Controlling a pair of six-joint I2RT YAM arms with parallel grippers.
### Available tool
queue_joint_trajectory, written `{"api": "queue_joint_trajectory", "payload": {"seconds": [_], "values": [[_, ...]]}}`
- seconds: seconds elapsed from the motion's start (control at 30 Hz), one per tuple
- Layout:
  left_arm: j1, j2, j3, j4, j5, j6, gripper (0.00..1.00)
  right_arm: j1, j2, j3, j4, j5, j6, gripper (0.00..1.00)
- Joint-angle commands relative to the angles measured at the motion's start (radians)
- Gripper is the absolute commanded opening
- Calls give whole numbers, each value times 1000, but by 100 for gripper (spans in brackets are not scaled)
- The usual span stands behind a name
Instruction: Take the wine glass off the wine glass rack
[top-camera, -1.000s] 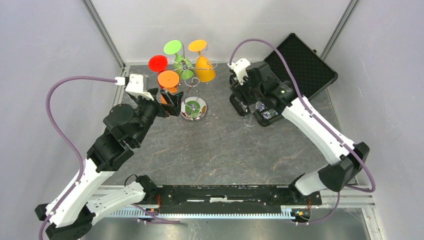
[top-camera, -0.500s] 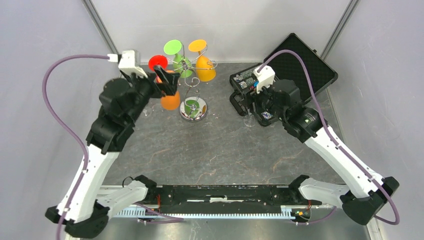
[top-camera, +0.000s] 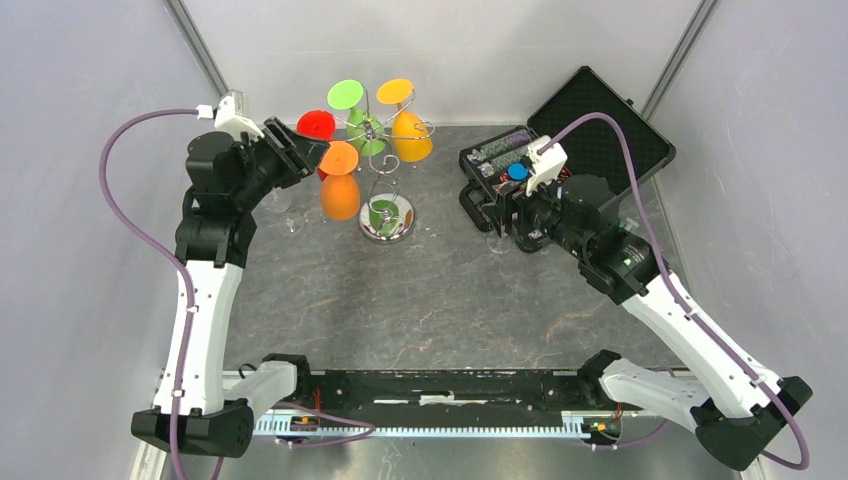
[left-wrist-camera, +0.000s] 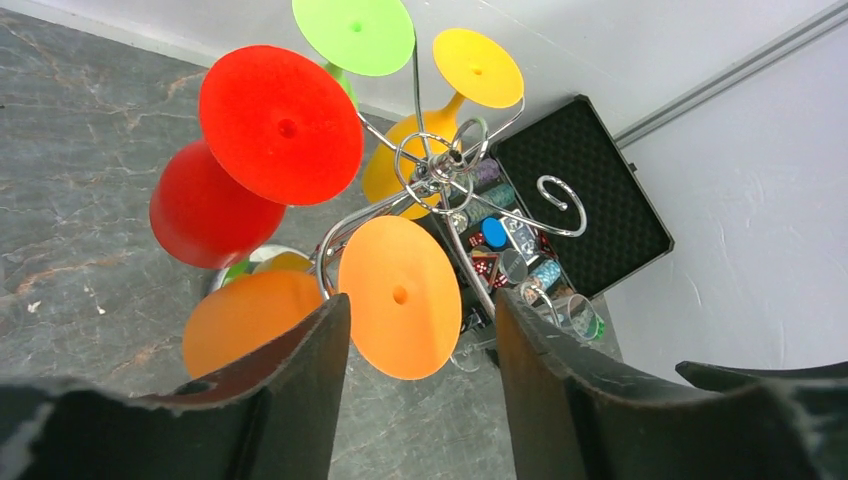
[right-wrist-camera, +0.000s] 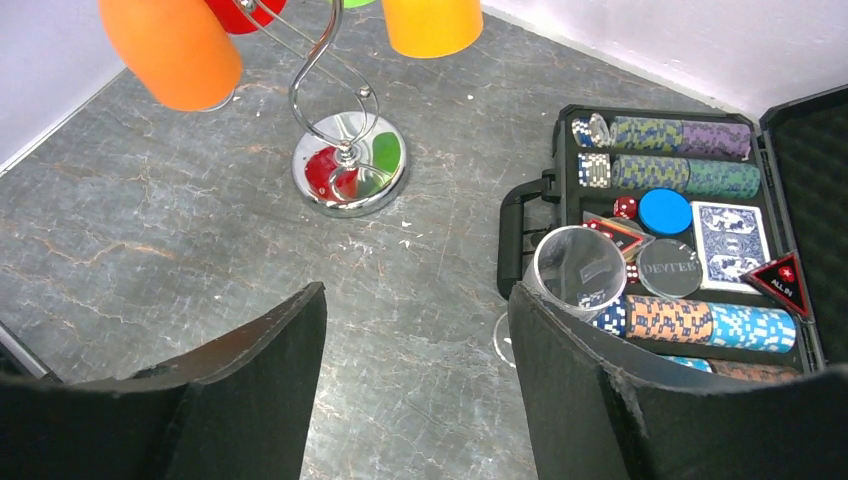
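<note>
My left gripper is about half open, with nothing between the fingers. The left arm stands tall from its base at the near left corner, bends at the top and points its wrist rightward at the wine glass rack. The rack stands at the back of the table, its round base flat on the stone top. Four coloured glasses hang bowl-down from its arms. The orange wine glass is the nearest to my claw. In the left wrist view its flat foot shows between the two fingers, beyond the tips and not touched by them. The red glass hangs just left of it, with the green glass and the yellow glass behind. Right of the rack a clear glass stands upright beside the open poker chip case. My right gripper is spread and also empty, hanging above the table near that case, on an arm reaching up from the near right corner.
</note>
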Motion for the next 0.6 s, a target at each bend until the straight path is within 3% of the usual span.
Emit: {"api": "queue_joint_trajectory", "payload": {"seconds": [0.0, 0.23, 0.57], "values": [[6, -31, -21, 2, 5, -18, 56, -3, -14, -22, 54, -21, 33, 71], [6, -23, -40, -2, 22, 11, 48, -3, -15, -38, 69, -50, 44, 70], [7, -25, -67, 19, 14, 16, 47, -3, -10, -55, 75, -41, 51, 68]]}}
